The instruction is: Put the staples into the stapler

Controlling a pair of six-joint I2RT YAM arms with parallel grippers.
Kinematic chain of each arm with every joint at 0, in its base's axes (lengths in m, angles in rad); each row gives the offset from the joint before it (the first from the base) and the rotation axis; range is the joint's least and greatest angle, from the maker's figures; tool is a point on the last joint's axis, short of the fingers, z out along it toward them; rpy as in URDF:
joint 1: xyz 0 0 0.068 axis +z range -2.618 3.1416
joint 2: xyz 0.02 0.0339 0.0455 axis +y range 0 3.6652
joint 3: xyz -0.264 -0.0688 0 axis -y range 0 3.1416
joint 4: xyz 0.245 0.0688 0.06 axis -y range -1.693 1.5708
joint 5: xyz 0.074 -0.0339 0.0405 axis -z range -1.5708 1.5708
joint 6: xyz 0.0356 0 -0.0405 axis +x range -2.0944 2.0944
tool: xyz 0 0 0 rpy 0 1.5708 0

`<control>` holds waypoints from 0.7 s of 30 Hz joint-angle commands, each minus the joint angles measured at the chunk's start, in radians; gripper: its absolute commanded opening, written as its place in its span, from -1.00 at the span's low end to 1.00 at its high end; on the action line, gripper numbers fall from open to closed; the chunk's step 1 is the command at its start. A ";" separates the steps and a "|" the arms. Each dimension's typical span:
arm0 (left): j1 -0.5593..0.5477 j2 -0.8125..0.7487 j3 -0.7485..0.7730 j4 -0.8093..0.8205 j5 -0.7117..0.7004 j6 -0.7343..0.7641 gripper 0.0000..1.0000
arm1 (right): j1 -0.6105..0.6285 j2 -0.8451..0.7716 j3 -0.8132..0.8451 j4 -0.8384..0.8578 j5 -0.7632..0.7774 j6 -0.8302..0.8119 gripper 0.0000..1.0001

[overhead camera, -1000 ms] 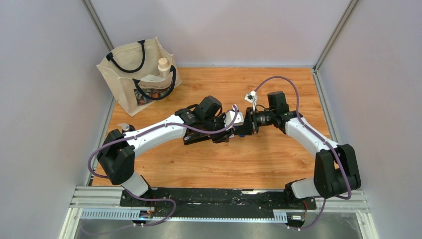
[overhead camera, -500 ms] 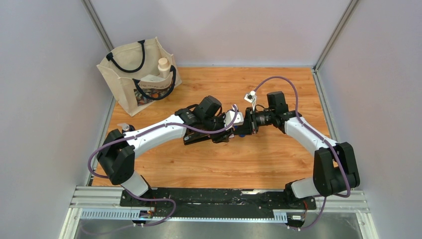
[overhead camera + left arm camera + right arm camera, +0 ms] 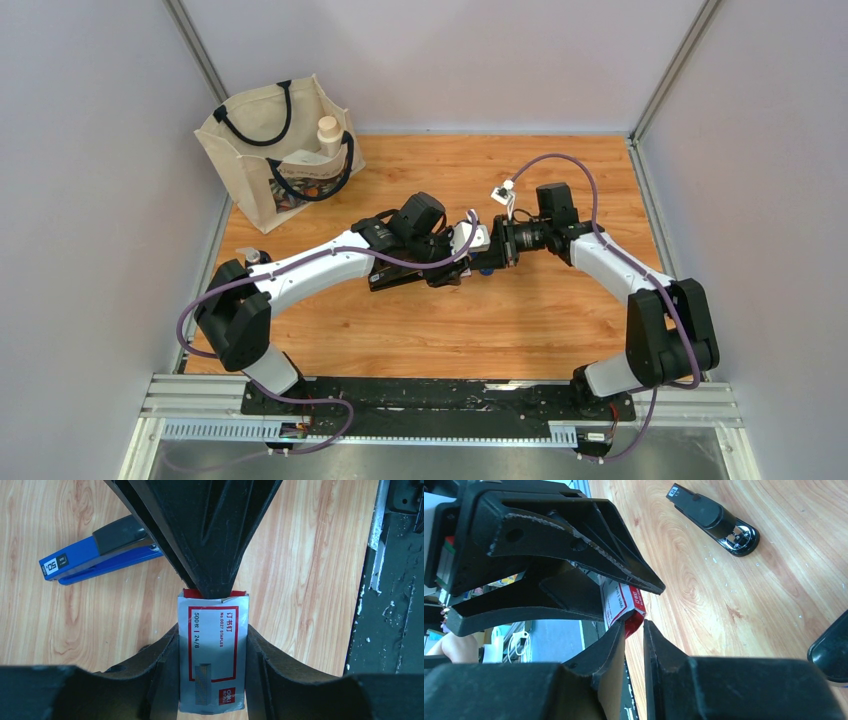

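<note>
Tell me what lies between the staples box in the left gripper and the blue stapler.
Only bare wooden table: in the left wrist view, nothing lies between the staples box in the left gripper and the blue stapler.

Staples box [image 3: 213, 652]: lower edge just inside left wrist frame, far end covered by right tool [image 3: 634, 630]; blue stapler [image 3: 95, 550]: rear hidden behind that tool's finger; from overhead, box and both staplers concealed beneath the arms.

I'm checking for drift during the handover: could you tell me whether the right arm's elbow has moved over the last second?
Yes, slightly: in the top view the right arm's elbow has shifted left, away from the right-hand frame rail, while the right gripper stays put.
</note>
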State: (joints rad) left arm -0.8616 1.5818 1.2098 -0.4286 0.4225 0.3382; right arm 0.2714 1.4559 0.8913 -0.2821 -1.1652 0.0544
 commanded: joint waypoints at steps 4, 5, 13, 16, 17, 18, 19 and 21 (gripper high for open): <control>0.001 -0.029 0.008 0.030 0.005 -0.022 -0.78 | -0.003 -0.016 0.026 0.066 -0.065 0.042 -0.56; -0.001 -0.029 0.008 0.030 0.005 -0.022 -0.78 | -0.004 -0.012 0.026 0.066 -0.062 0.042 -0.57; -0.001 -0.028 0.010 0.028 0.006 -0.025 -0.78 | 0.028 -0.005 0.037 0.028 -0.024 0.001 -0.72; -0.001 -0.028 0.013 0.028 0.007 -0.025 -0.78 | 0.035 0.003 0.040 0.021 -0.030 -0.004 -0.80; -0.001 -0.028 0.011 0.030 0.006 -0.024 -0.78 | 0.034 0.001 0.043 0.021 -0.033 -0.005 -0.84; -0.001 -0.028 0.011 0.028 0.007 -0.024 -0.78 | 0.034 0.001 0.041 0.018 -0.036 -0.005 -0.91; -0.001 -0.028 0.013 0.028 0.006 -0.025 -0.78 | 0.032 0.001 0.044 0.018 -0.039 -0.007 -0.98; -0.001 -0.026 0.011 0.031 0.006 -0.025 -0.78 | 0.035 -0.003 0.044 0.018 -0.039 -0.010 -1.00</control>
State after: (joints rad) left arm -0.8616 1.5818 1.2098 -0.4404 0.4206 0.3344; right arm 0.2867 1.4570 0.8913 -0.2722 -1.1530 0.0547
